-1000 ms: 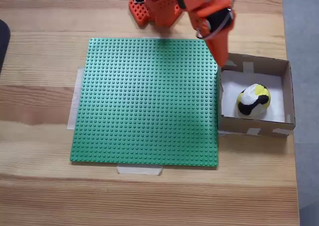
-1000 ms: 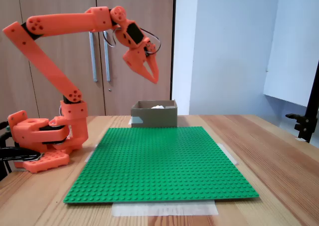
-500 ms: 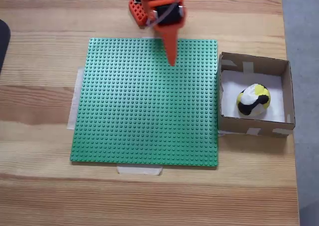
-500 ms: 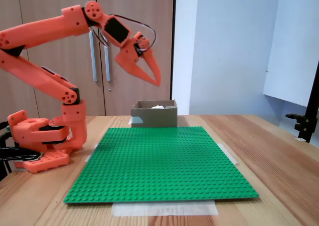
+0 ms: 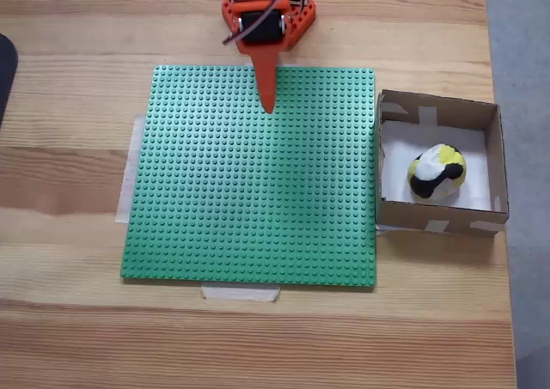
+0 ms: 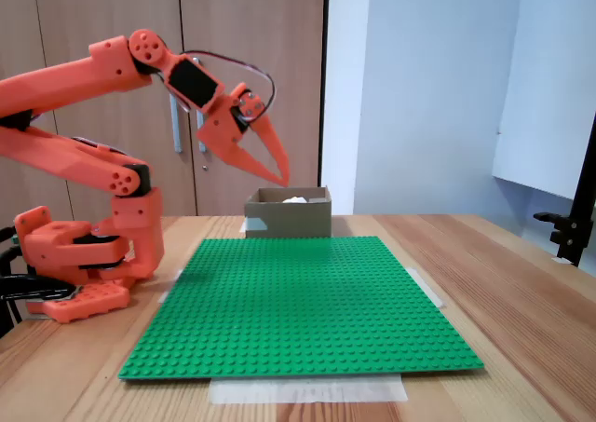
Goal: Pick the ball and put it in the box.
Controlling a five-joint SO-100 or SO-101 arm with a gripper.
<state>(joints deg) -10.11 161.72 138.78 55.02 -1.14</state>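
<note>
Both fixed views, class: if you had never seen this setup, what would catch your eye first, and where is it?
The bright orange arm, whose gripper hangs in the air above the far edge of the green studded baseplate, which covers the middle of the wooden table. Next, the ball, patched white, black and yellow, lying inside the box at the plate's right edge in the fixed view from above.

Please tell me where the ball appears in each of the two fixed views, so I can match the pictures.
A fixed view, from above: the ball lies inside the box, at the right edge of the table, right of the green baseplate.
A fixed view, from table level: the ball shows as a white top above the far box's wall, behind the baseplate.
Shared landmark: the green baseplate.
</note>
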